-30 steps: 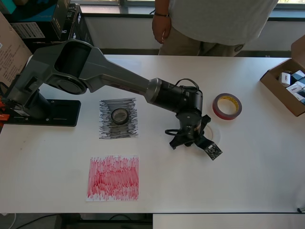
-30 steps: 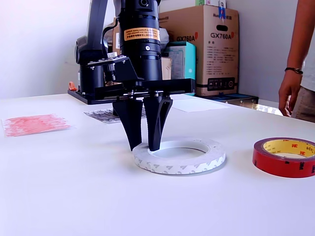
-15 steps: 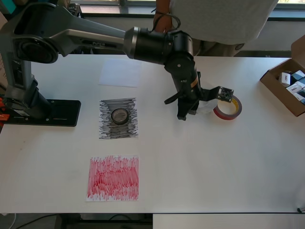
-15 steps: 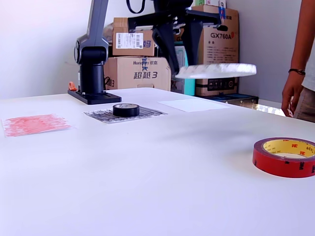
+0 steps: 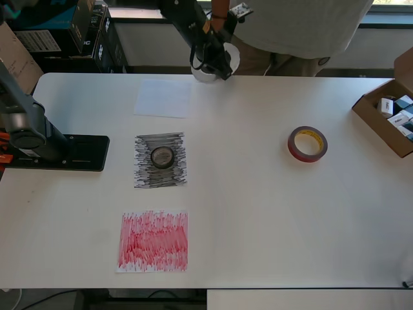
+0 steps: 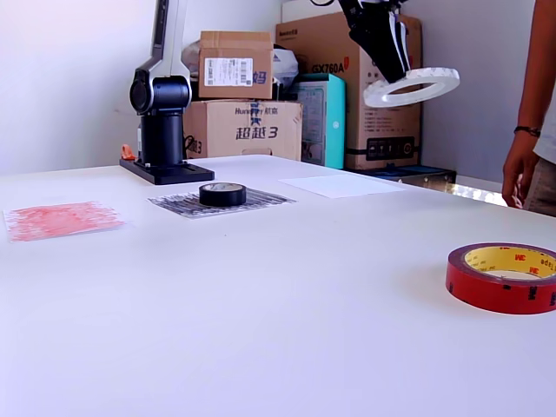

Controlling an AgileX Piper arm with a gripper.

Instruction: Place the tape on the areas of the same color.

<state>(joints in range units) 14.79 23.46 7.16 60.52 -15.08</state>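
The white tape ring (image 6: 412,87) hangs tilted high above the table, with my gripper (image 6: 390,71) shut on its rim. From overhead the gripper (image 5: 218,64) and white ring (image 5: 206,75) sit over the table's far edge, just right of the plain white sheet (image 5: 163,98). On the black scribbled sheet (image 5: 161,174) rests the small black roll (image 5: 162,156). The dark-red roll (image 5: 307,143) lies flat on bare table at the overhead view's right. Nothing lies on the red scribbled sheet (image 5: 153,241).
A person (image 5: 297,26) stands at the far edge, hand (image 6: 515,165) hanging near the table. A brown carton (image 5: 377,123) of small boxes sits at the overhead view's right edge. The arm's base (image 5: 58,152) is at the left; cardboard boxes (image 6: 243,95) are stacked behind.
The gripper closed on the white ring, lifted it off the table near the red roll, and carried it up and toward the far edge, near the white sheet.
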